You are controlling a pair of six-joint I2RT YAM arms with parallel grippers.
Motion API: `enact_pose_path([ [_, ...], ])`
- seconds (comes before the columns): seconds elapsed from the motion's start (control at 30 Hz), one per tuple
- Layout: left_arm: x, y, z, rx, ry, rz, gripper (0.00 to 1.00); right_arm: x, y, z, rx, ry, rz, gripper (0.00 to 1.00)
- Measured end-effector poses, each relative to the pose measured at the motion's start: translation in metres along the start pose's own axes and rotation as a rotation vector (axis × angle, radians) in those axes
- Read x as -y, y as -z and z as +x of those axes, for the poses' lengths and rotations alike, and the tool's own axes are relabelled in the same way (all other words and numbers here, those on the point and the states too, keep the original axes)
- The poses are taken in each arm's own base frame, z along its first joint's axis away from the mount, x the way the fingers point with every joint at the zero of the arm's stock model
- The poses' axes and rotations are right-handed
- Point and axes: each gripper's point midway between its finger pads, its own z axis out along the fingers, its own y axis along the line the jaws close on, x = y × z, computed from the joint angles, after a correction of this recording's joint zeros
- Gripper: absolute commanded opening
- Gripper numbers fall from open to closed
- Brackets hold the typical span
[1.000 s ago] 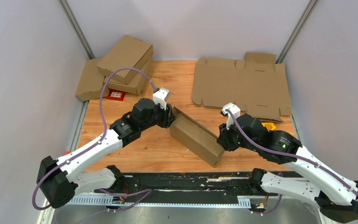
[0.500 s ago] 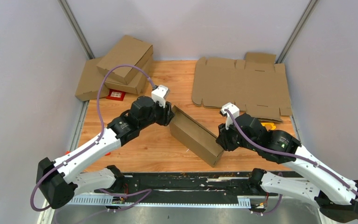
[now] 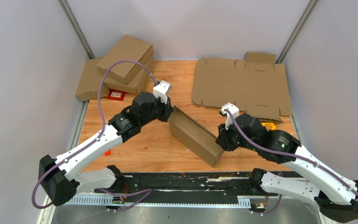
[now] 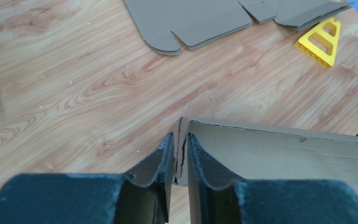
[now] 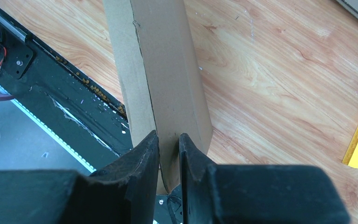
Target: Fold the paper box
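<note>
Brown cardboard, already shaped into a shallow box (image 3: 195, 136), is held on edge, slantwise over the middle of the counter (image 3: 144, 149), with an arm at each end. The left jaws pinch a wall edge at the far corner, where the layers gape apart. The right jaws are clenched on the near end. I'd judge the folding mostly done, with that far corner left to tuck and close. Flat blanks (image 3: 242, 84) lie behind, and finished boxes (image 3: 123, 58) sit at the far left.
</note>
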Motion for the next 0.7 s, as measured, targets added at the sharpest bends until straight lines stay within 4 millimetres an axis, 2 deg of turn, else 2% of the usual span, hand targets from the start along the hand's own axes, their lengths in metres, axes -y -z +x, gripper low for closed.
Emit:
enact_pose_path([
  [0.13,-0.0009,-0.0025,0.004,-0.015,-0.014,-0.001,0.0,0.0,0.0001,-0.0001,0.001,0.0,0.0,0.21],
  [0.57,-0.0019,-0.0001,0.008,-0.009,-0.061,0.011,0.0,-0.0001,-0.0001,-0.0004,0.001,0.0,0.0,0.23],
  [0.63,-0.0024,0.0015,0.0093,-0.002,-0.064,0.012,0.0,-0.0002,-0.0001,-0.0004,0.002,0.0,-0.001,0.29],
  [0.7,-0.0026,0.0025,0.0105,0.006,-0.064,0.014,0.0,-0.0001,-0.0007,0.0002,-0.003,0.0,0.001,0.43],
])
